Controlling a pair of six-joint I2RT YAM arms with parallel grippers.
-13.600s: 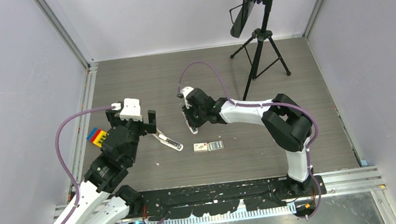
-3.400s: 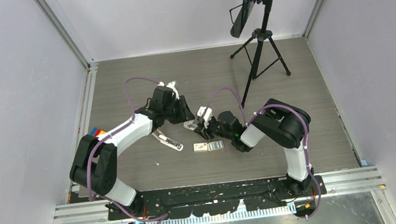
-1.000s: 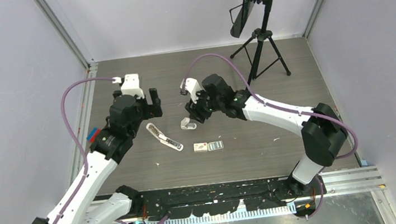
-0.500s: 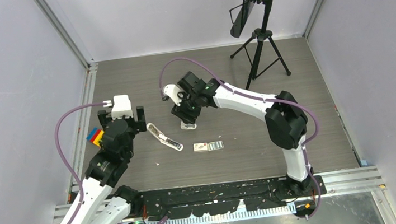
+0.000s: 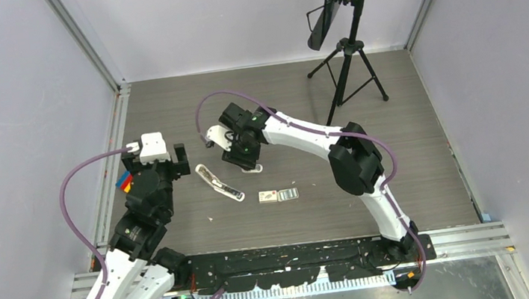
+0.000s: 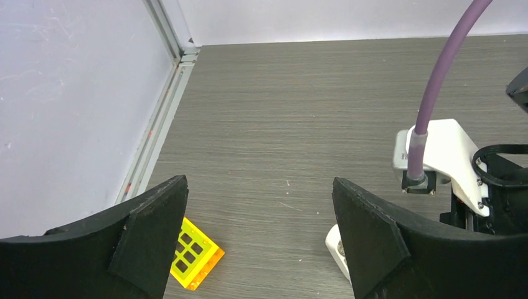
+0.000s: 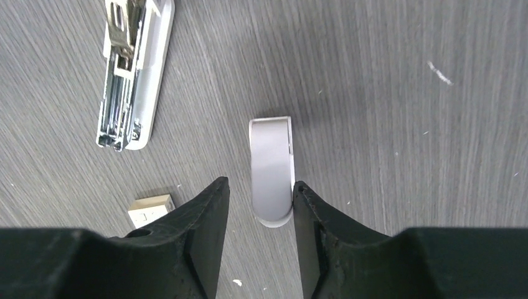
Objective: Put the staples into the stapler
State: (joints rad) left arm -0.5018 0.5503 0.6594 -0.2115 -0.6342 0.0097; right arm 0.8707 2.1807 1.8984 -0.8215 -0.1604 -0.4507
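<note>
The stapler [image 5: 220, 184] lies opened flat on the table, its silver channel [image 7: 124, 81] facing up. My right gripper [image 5: 245, 161] points down over a shorter, stubbier white stapler [image 7: 272, 171]. Its jaws straddle that one's near end; the right finger [image 7: 306, 208] touches its side, and a gap remains at the left finger [image 7: 212, 208]. The staples' white box [image 5: 268, 196] and grey tray [image 5: 288, 193] lie to the right of the long stapler; a corner of the box [image 7: 151, 210] shows beside my left finger. My left gripper [image 5: 157, 160] hangs wide open and holds nothing, left of the stapler's end [image 6: 336, 248].
A coloured block [image 5: 125, 183] lies by the left rail, its yellow face [image 6: 196, 261] near my left finger. A black tripod [image 5: 347, 72] stands at the back right. Grey walls and metal rails close in the table.
My right gripper has swung left and settled over the short stapler, its jaws wider than before but now closing. My left arm has pulled back toward the near left, still open.
</note>
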